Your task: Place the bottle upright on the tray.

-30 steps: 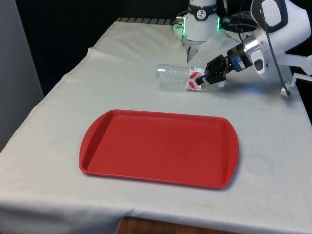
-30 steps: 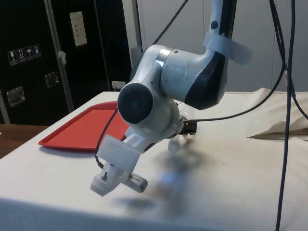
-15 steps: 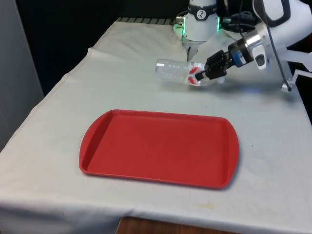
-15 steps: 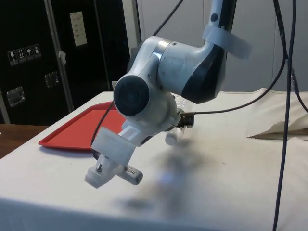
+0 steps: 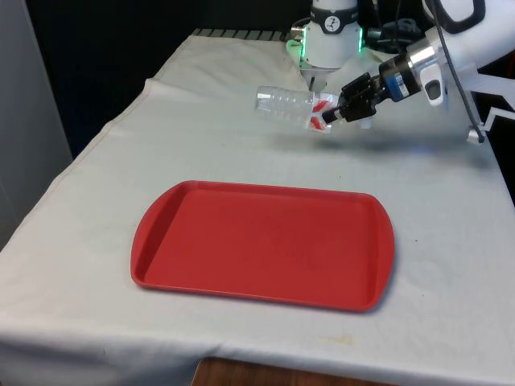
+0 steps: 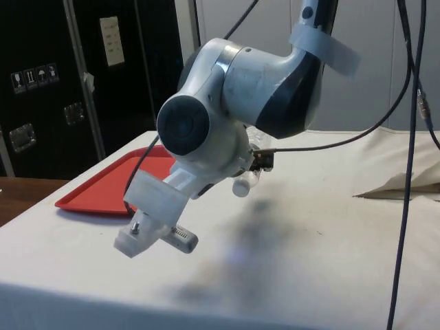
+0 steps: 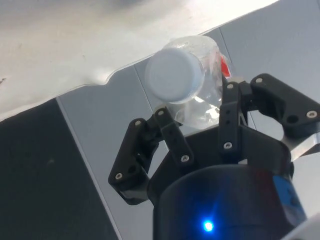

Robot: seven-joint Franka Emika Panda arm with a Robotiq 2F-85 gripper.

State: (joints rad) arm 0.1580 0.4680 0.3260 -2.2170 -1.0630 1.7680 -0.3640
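Holding the clear bottle (image 5: 291,108) clamped near its cap, my gripper (image 5: 336,112) hangs beyond the red tray (image 5: 261,244); the bottle's long axis seems almost level, not upright

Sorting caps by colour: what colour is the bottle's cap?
White; the cap of the bottle shows best in the wrist view.

bottle (image 6: 246,184) mostly behind arm (image 6: 227,130)
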